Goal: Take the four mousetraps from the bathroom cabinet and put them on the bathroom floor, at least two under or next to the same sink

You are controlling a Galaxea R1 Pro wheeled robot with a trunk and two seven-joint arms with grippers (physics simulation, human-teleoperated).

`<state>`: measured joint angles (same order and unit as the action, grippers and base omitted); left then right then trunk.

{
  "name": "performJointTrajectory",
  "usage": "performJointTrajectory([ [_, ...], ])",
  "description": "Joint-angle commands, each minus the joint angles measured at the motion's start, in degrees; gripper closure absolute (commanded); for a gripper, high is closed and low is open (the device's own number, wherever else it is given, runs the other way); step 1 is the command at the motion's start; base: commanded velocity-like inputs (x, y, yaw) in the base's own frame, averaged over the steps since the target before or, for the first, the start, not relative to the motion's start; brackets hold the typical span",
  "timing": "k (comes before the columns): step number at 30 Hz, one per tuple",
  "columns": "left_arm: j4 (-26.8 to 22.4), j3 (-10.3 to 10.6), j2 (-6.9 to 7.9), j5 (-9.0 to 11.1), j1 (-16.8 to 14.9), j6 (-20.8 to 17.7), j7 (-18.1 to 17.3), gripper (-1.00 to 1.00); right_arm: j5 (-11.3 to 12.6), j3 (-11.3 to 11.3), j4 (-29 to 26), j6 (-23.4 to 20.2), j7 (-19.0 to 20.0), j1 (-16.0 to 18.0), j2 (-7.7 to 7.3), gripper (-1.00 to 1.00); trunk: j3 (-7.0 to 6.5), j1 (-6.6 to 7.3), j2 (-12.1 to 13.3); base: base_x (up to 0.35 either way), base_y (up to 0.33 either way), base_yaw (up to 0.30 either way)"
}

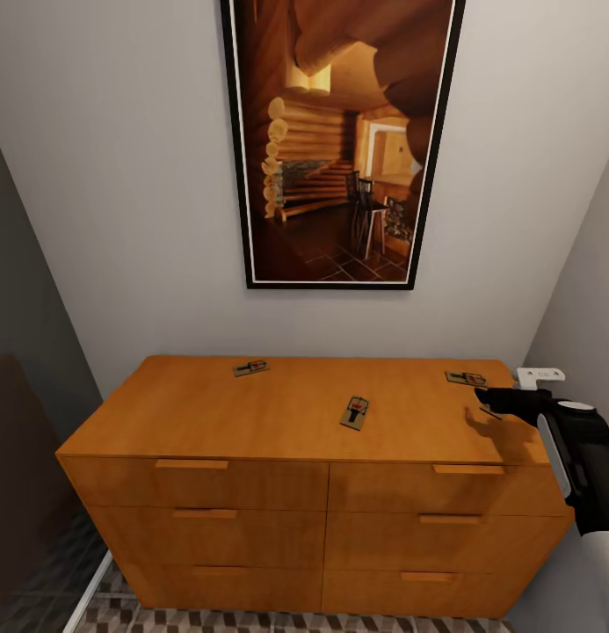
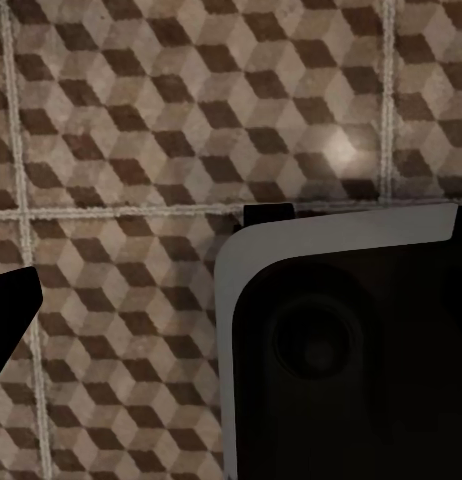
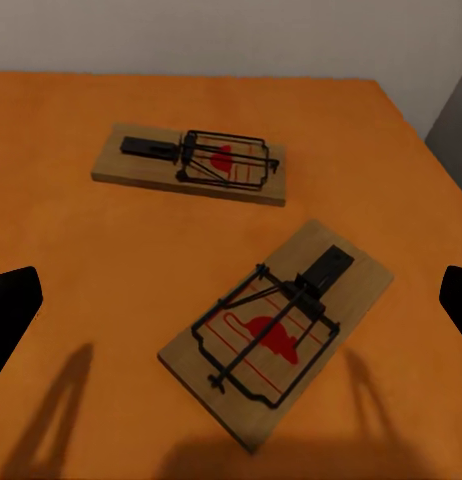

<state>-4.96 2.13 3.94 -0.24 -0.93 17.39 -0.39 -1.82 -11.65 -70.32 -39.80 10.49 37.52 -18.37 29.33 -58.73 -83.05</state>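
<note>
- I'm parked facing the cabinet (image 1: 313, 457), the orange-brown chest of drawers under a big framed picture (image 1: 339, 141), and the mousetraps are lying flat on its top.
- In the head view I'm counting three clearly: one far left (image 1: 250, 367), one mid-top (image 1: 355, 411), one at the far right edge (image 1: 467, 379). A fourth is sitting mostly hidden behind the right pincer (image 1: 490, 406).
- The right wrist view is showing that pair up close: the near trap (image 3: 276, 335) is lying just ahead of the spread fingertips, more or less centred between them, with the far trap (image 3: 191, 164) beyond it and apart.
- The near trap's long axis is running diagonally across the pincer's line, so I'm judging a wrist twist is needed before the fingers can close across its short side.
- Right pincer is open, holding nothing, hovering just above the cabinet top.
- The right arm is clearly the nearer one. The left wrist camera is looking down at the bathroom floor (image 2: 141, 120) tiles; I can't tell whether that pincer is open or closed.
</note>
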Motion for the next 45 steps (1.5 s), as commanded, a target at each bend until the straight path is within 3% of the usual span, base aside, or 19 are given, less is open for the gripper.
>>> performJointTrajectory([
  [1,0.0,0.2,0.02,0.0,0.0,0.2,0.0,-1.00,-0.2,-0.1,0.0,-0.3,0.3,0.0,0.01,-1.00,0.06,0.00,0.0,0.000,0.000,0.000],
  [35,0.0,0.2,0.02,0.0,0.0,0.2,0.0,-1.00,0.0,-0.4,0.0,-0.2,1.0,0.0,-0.14,-1.00,0.06,0.00,0.0,0.000,0.000,0.000],
  [45,0.0,0.2,0.02,0.0,0.0,0.2,0.0,-1.00,-0.1,-0.5,0.0,-0.2,3.3,0.0,-0.32,-1.00,0.06,0.00,0.0,0.000,0.000,0.000],
])
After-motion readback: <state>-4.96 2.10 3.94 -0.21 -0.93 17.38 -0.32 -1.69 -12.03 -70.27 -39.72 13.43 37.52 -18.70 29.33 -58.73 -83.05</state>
